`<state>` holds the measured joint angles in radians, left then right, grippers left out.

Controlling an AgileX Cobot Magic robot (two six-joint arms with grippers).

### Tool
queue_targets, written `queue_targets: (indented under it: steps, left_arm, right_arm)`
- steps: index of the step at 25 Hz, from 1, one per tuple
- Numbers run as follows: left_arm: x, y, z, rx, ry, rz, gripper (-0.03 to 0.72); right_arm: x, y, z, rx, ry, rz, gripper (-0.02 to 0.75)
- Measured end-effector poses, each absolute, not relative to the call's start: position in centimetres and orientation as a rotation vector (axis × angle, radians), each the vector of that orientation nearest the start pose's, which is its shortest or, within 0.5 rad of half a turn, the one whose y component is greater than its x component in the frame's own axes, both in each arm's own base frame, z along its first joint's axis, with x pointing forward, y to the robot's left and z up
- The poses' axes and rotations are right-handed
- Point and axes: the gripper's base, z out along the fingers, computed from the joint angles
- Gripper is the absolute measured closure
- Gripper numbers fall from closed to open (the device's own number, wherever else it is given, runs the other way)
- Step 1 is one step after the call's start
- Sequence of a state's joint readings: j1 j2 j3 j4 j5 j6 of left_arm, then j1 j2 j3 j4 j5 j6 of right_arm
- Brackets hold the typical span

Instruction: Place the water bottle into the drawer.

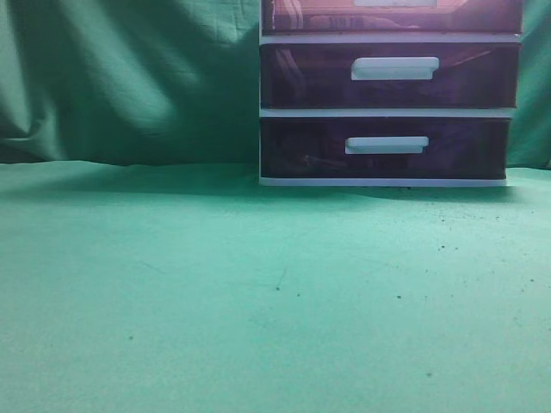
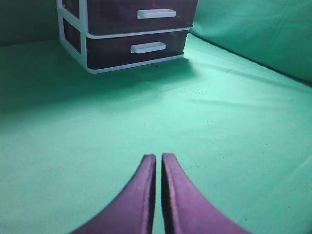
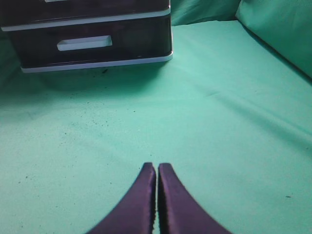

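In the exterior view the white-framed drawer unit (image 1: pixel 387 90) stands at the back of the green cloth (image 1: pixel 258 292), and the drawer (image 1: pixel 392 15) that the task concerns, the topmost one, is cut off by the upper edge so only its lower strip shows; it looks closed. No water bottle appears, nor either arm. In the left wrist view the left gripper (image 2: pixel 159 163) hovers above bare cloth with its fingers pressed together, holding nothing, well apart from the unit, of which only the two lower drawers show. In the right wrist view the right gripper (image 3: pixel 157 170) is likewise pinched together and empty, facing the lowest drawer. The step in hand is probably opening the top drawer: one claw should spread first, rise to the top handle, and avoid the identical lower handles. Nothing blocks the approach.
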<state>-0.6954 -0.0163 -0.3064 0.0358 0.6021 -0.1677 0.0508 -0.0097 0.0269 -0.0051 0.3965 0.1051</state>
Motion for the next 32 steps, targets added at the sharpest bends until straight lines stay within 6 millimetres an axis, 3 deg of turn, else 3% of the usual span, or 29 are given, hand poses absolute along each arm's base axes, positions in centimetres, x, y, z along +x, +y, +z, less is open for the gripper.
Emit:
queue_targets:
  steps: [5,10,16,23,32]
  left_arm:
    - [2.3,-1.6,26.0,0.462,1.737,-0.566,0.688]
    - [2.8,-0.7,26.0,0.310,1.738,-0.307,0.688]
    - [4.5,0.0,22.2,0.116,1.753,-0.022,0.688]
    - [5.4,0.2,17.8,0.054,1.810,0.041,0.688]
    - [5.3,0.3,17.5,0.021,1.840,0.038,0.688]
  right_arm:
    - [5.2,0.2,16.9,0.048,1.898,0.101,0.738]
    - [5.2,0.2,16.9,0.048,1.898,0.101,0.738]
    - [5.2,0.2,16.9,0.048,1.898,0.101,0.738]
    - [5.2,0.2,16.9,0.048,1.898,0.101,0.738]
    - [5.2,0.2,16.9,0.048,1.898,0.101,0.738]
